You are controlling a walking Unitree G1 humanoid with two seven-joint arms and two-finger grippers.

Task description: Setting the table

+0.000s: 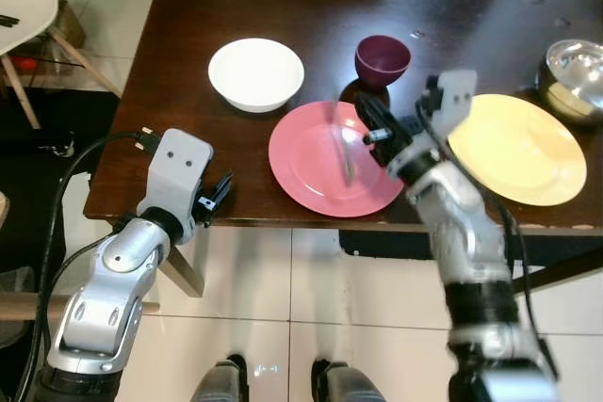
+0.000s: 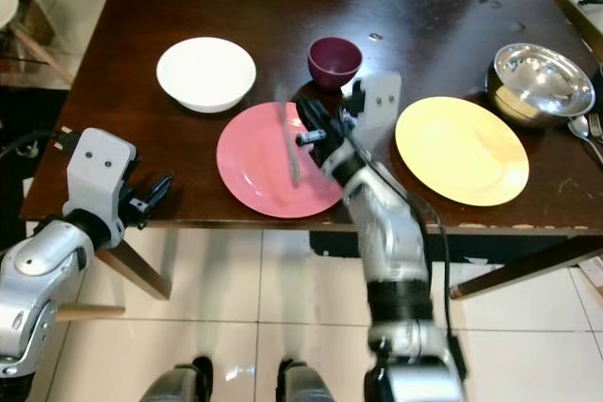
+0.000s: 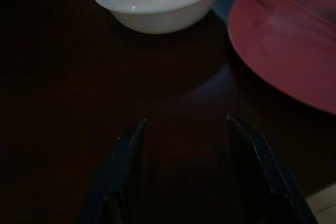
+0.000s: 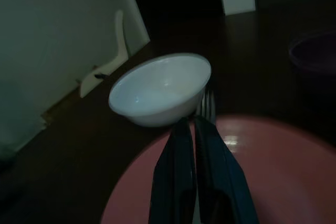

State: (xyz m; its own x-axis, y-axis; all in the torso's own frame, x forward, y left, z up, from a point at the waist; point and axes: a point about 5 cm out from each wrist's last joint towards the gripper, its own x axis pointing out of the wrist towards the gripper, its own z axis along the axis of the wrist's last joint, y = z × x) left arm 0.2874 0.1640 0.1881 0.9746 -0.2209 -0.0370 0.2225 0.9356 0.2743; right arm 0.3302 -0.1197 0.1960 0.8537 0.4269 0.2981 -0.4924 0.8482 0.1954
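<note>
My right gripper (image 1: 369, 129) hovers over the pink plate (image 1: 311, 176) near the table's front edge, shut on a metal fork (image 2: 290, 143). The fork hangs blurred above the plate, and its tines (image 4: 207, 106) stick out past the closed fingers in the right wrist view. Behind the pink plate stand a white bowl (image 1: 255, 73) and a purple bowl (image 1: 382, 59). A yellow plate (image 1: 516, 148) lies to the right. My left gripper (image 1: 219, 193) is open at the table's front left edge, nothing between its fingers (image 3: 126, 150).
A steel bowl (image 1: 575, 77) sits at the far right behind the yellow plate, with more cutlery (image 2: 586, 129) beside it. A white chair (image 1: 24, 7) stands off the table's left side. The dark table (image 1: 188, 35) has bare room at the left and back.
</note>
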